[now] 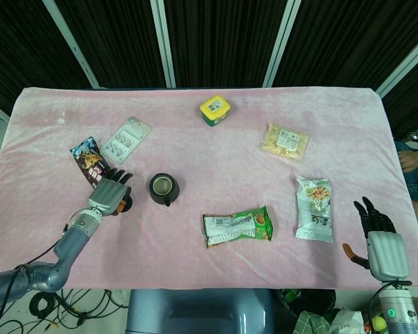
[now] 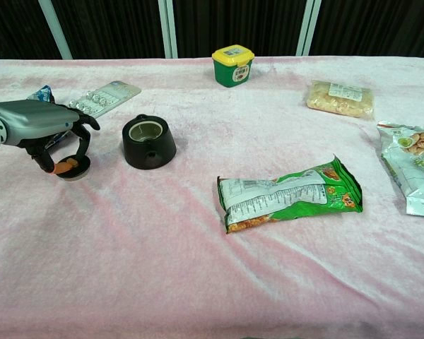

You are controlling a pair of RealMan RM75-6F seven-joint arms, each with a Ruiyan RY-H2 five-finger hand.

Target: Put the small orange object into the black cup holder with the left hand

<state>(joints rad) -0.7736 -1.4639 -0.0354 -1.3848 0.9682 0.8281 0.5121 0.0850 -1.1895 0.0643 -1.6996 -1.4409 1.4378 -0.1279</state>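
Note:
The small dark round object (image 2: 66, 167) sits low at the cloth, left of the black cup holder (image 2: 148, 141). My left hand (image 2: 42, 126) reaches down over it and pinches it between the thumb and a finger. In the head view the left hand (image 1: 111, 195) covers most of the object, and the cup holder (image 1: 162, 188) stands upright a short gap to its right, its mouth facing up. My right hand (image 1: 380, 242) hovers near the table's front right edge, fingers spread, holding nothing.
A dark snack packet (image 1: 89, 160) and a blister pack (image 1: 126, 139) lie just behind the left hand. A green snack bag (image 1: 237, 226) lies mid-table, a pale bag (image 1: 314, 209) to its right. A yellow-lidded tub (image 1: 215, 110) and a nut packet (image 1: 285, 141) sit further back.

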